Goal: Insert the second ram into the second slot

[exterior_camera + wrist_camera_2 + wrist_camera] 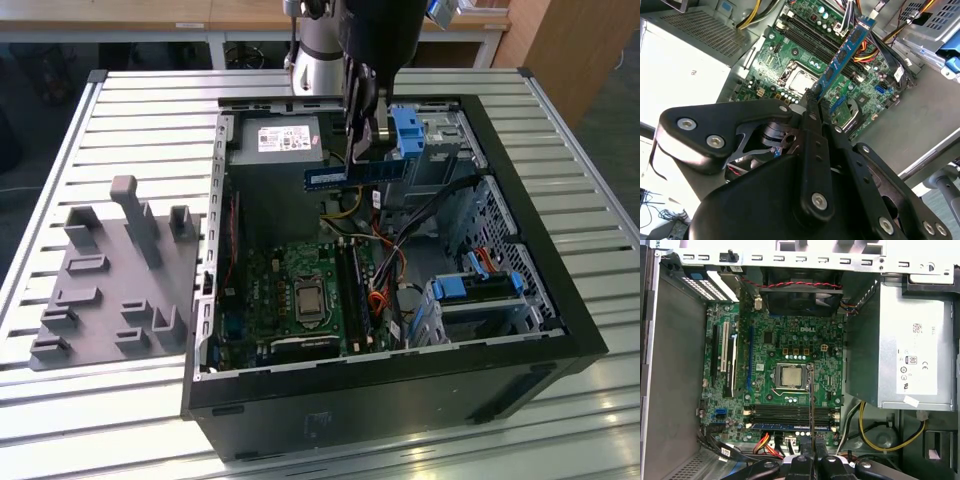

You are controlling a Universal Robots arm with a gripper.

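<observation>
Blue second ram (846, 49) in closed claw (813, 100)

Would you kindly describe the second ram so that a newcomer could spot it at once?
Look at the open computer case on the slatted table. Above its motherboard, the gripper holds the second ram. Unlike the chunky blue clip beside it, it is a thin, flat blue stick with dark chips.
</observation>
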